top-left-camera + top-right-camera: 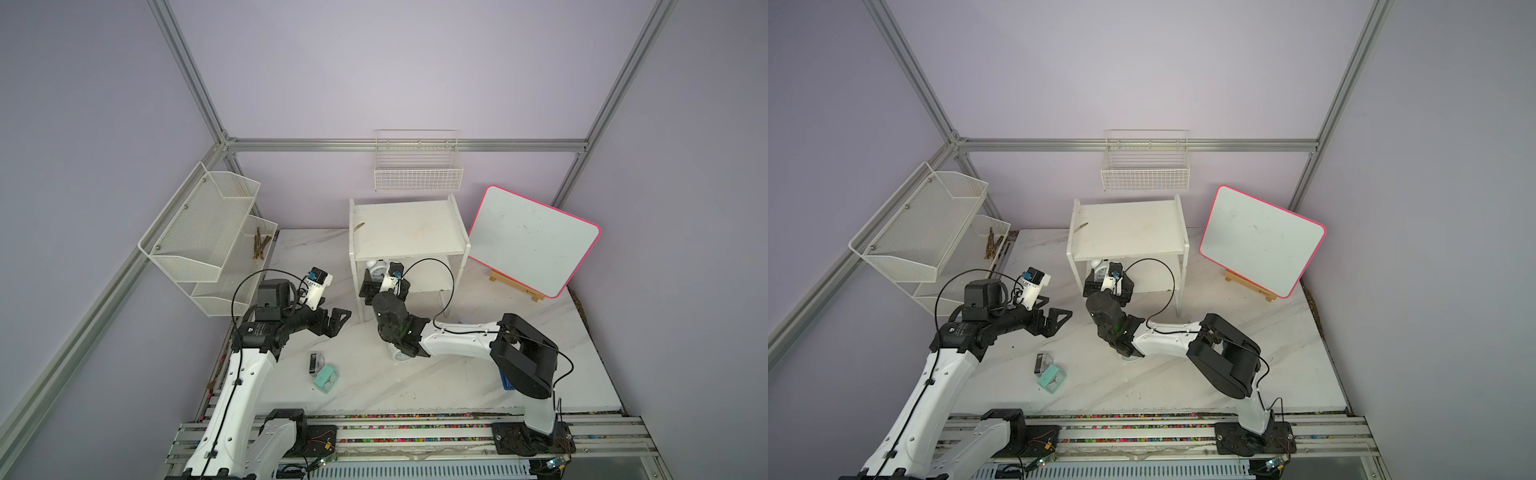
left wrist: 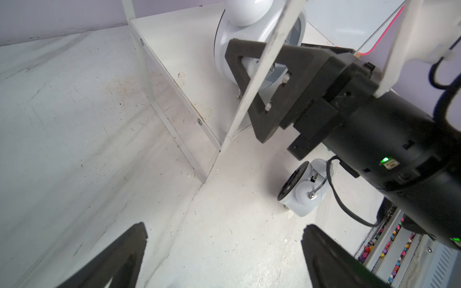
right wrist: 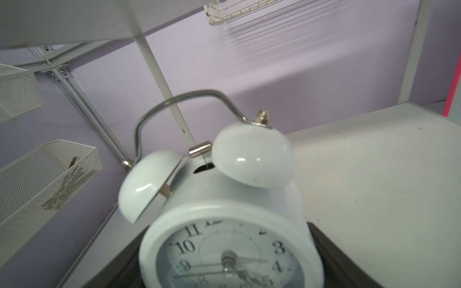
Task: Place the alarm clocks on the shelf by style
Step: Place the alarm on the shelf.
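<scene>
Marble table [image 1: 457, 374] with shelf [image 1: 409, 226], clocks [image 1: 326, 378]

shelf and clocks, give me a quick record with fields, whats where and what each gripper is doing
shelf top tier: no clock on it
lower tier: white twin-bell clock, between the right gripper's fingers
right gripper: closed on that clock, reaching into the lower tier
left gripper: open, empty, above the table beside the shelf
second twin-bell clock: upright on the table, under the right arm
mint green clock: on the table, next to the clear black clock
other clocks: not visible
</scene>
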Motion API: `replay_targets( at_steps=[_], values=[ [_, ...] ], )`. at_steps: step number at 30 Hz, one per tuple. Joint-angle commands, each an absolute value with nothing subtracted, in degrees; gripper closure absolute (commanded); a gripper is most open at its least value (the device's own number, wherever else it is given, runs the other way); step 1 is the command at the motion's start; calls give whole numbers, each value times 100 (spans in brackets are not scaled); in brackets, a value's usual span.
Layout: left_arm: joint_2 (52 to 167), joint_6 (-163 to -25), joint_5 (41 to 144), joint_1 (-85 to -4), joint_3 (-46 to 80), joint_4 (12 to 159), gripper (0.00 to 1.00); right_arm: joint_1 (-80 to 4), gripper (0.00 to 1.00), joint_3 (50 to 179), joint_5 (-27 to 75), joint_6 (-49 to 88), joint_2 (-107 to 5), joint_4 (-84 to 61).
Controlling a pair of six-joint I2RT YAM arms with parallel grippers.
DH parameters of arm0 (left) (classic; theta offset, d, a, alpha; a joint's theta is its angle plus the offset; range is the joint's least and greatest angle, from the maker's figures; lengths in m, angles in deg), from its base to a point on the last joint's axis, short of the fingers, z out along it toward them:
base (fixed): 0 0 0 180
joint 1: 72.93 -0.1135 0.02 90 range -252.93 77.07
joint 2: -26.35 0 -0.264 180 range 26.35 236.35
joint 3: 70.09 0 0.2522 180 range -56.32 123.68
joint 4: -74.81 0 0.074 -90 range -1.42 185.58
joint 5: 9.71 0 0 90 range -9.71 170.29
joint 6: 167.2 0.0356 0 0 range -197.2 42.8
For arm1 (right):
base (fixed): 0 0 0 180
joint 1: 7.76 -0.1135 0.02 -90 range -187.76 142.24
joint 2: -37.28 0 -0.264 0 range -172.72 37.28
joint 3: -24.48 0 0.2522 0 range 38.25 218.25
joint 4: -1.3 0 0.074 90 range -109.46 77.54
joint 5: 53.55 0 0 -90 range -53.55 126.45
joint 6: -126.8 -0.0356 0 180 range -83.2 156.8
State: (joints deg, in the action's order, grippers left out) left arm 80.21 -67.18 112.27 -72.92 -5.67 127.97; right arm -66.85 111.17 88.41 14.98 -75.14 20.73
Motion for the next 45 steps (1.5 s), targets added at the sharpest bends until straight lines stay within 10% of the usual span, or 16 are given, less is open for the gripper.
replay_targets(
  at_steps=[1,13,25,45],
  values=[
    [8021,-6725,11384,-7330,-623,12593,0,-6619,41,11223,9049,1478,-7686,2240],
    [8005,-6718,11447,-7335,-640,12602,0,-6593,36,11114,9025,1457,-7726,2417],
    [8022,-6710,11517,-7335,-658,12593,0,-6795,1,10999,9128,1927,-7486,2630],
    [8133,-6042,12031,-6664,-712,12752,0,-7138,1,9708,8078,1353,-5498,637]
  ],
)
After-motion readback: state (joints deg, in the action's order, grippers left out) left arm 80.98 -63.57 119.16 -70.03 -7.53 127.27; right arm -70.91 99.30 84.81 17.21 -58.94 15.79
